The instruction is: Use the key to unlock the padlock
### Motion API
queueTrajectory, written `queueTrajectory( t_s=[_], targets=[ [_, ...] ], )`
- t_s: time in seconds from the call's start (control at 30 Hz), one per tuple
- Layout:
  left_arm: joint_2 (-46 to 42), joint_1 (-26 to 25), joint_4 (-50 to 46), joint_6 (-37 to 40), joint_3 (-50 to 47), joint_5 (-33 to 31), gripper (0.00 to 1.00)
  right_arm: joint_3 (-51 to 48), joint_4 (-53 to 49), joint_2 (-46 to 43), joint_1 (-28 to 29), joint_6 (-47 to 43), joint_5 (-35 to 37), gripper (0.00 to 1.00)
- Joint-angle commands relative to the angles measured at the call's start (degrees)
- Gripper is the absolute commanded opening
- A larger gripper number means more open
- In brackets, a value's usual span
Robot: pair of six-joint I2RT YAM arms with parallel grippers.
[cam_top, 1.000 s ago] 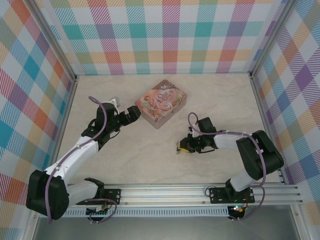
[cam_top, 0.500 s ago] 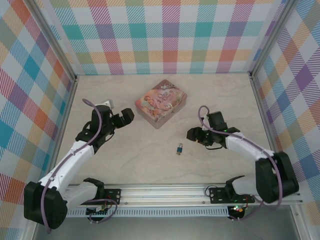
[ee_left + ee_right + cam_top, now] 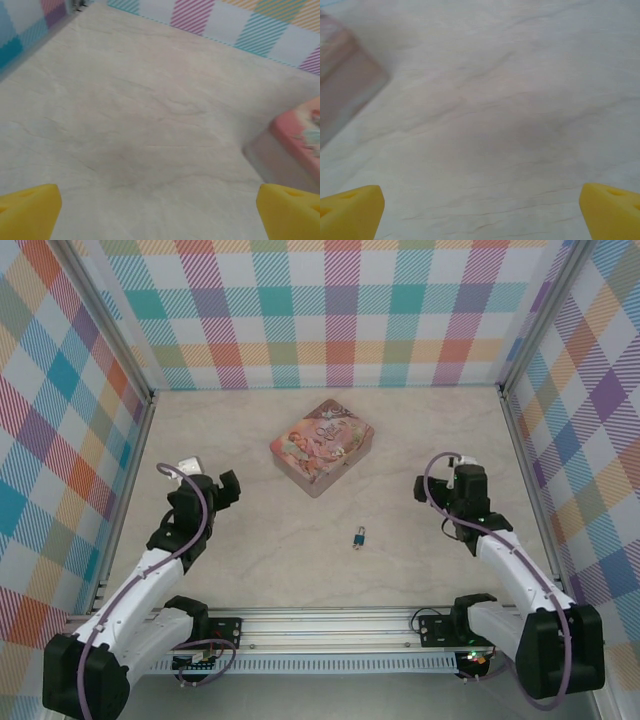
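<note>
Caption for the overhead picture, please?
Blue padlock lies free between open left end effector and open right end effector.

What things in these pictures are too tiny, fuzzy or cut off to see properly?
- Top view: the padlock is too small to tell whether its shackle is open.
- Top view: the key is too small to pick out from the padlock.
- Left wrist view: the pink tin is blurred and cut off by the right edge.
- Right wrist view: the pink tin is a blur cut off by the left edge.
</note>
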Motion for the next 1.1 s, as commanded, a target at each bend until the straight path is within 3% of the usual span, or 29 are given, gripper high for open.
queueTrajectory(
  t_s=[0.0, 0.17, 0.43, 0.63, 0.67, 0.8, 1.07],
  targets=[
    [-0.5, 0.7, 6.8, 7.6, -1.7, -6.7, 1.00, -4.4, 12.6, 2.3, -4.2, -4.2, 3.1, 1.00],
    [1.5, 0.8, 10.3, 8.0, -4.3, -7.0, 1.00, -11.0, 30.6, 7.3, -6.2, -8.9, 0.4, 1.00],
    [6.7, 1.7, 16.0, 8.2, -8.0, -7.0, 1.00, -12.2, 47.7, 15.2, -6.5, -12.4, -9.2, 1.00],
    [13.0, 5.5, 24.4, 10.4, -10.2, -0.9, 1.00, -13.0, 63.9, 29.0, -6.9, -12.0, -11.5, 1.00],
    [14.3, 6.3, 26.3, 10.8, -10.5, 0.8, 1.00, -12.3, 64.5, 30.0, -6.9, -12.3, -12.2, 1.00],
    [18.9, 7.5, 29.5, 11.8, -9.4, 4.4, 1.00, -5.8, 50.5, 29.4, -7.0, -12.8, -13.7, 1.00],
    [24.7, 8.0, 39.7, 15.5, -9.2, 8.3, 1.00, -6.2, 51.2, 29.5, -7.2, -12.8, -13.8, 1.00]
  ],
)
